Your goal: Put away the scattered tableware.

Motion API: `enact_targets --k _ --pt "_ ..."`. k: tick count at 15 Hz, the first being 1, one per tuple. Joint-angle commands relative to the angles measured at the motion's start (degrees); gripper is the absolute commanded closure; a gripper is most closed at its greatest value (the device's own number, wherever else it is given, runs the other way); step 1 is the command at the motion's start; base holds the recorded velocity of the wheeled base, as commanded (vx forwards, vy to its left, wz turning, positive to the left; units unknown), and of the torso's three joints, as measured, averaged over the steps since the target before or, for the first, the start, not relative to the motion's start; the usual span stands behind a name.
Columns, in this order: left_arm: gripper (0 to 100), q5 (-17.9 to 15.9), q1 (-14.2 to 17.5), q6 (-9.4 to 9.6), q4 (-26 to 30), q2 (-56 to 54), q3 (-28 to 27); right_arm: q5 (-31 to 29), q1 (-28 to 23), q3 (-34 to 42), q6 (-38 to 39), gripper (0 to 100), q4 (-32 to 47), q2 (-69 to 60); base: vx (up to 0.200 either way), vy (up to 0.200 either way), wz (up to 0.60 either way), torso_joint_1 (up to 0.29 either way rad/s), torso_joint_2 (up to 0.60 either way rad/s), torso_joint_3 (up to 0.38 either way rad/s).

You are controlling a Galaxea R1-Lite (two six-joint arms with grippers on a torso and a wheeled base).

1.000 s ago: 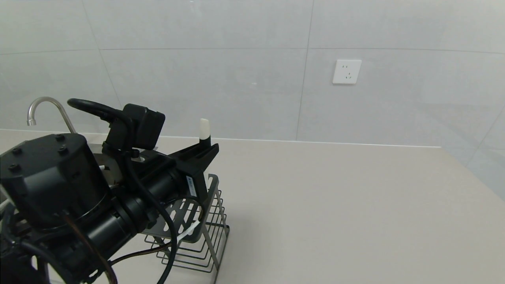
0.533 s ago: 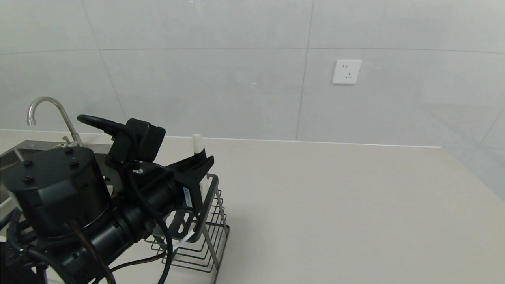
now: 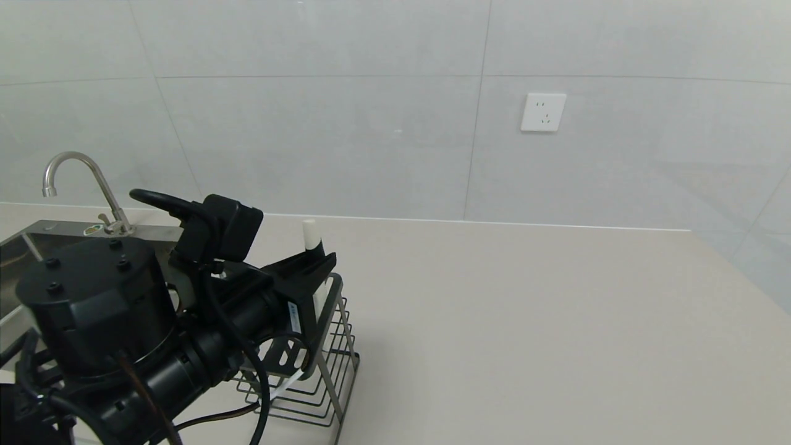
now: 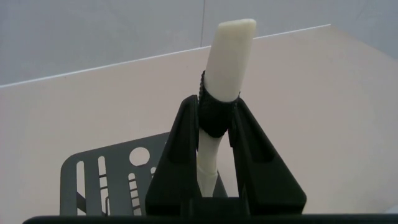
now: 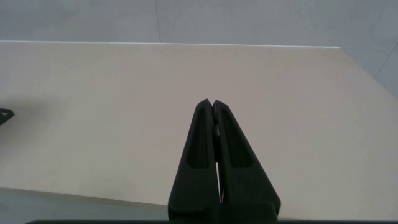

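My left gripper hovers over the dark wire drying rack at the counter's left and is shut on a white utensil handle, which sticks upright above the fingers. In the left wrist view the same white utensil handle is clamped between the black fingers of the left gripper, with the rack's slotted metal plate below. The utensil's lower end is hidden by the gripper. My right gripper hangs over bare counter, shut with nothing in it.
A steel sink with a curved faucet lies at the far left behind the left arm. The beige counter stretches open to the right. A tiled wall with a socket stands behind.
The left arm has lowered the held white utensil toward the rack, dropping slightly and shifting left. The sink behind it has come into view.
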Motion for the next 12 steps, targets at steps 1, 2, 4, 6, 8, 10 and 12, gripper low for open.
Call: enact_targets --k 1,2,4,6,8,10,12 --pt "100 0.0 0.0 -0.02 0.0 0.7 0.0 0.0 0.0 0.0 0.0 100 0.0 0.1 0.000 0.000 0.00 0.000 0.00 0.000" --pt "100 0.0 0.0 -0.11 0.0 0.8 0.2 0.0 0.0 0.0 0.0 100 0.0 0.1 0.000 0.000 0.00 0.000 0.00 0.000" --pt "100 -0.1 0.0 -0.90 0.0 1.1 0.2 0.0 0.0 0.0 0.0 100 0.0 0.1 0.000 0.000 0.00 0.000 0.00 0.000" --pt "100 -0.1 -0.1 -1.60 0.0 1.4 0.3 0.0 0.0 0.0 0.0 100 0.0 0.1 0.000 0.000 0.00 0.000 0.00 0.000" --pt "0 -0.1 -0.1 -1.60 0.0 1.3 1.4 0.0 0.0 0.0 0.0 100 0.0 0.1 0.000 0.000 0.00 0.000 0.00 0.000" --pt "0 -0.2 0.2 -1.34 -0.8 0.8 1.9 0.0 0.0 0.0 0.0 100 0.0 0.1 0.000 0.000 0.00 0.000 0.00 0.000" --pt "0 -0.7 1.1 -0.72 -0.9 -0.2 1.8 0.0 0.0 0.0 0.0 100 0.0 0.1 0.000 0.000 0.00 0.000 0.00 0.000"
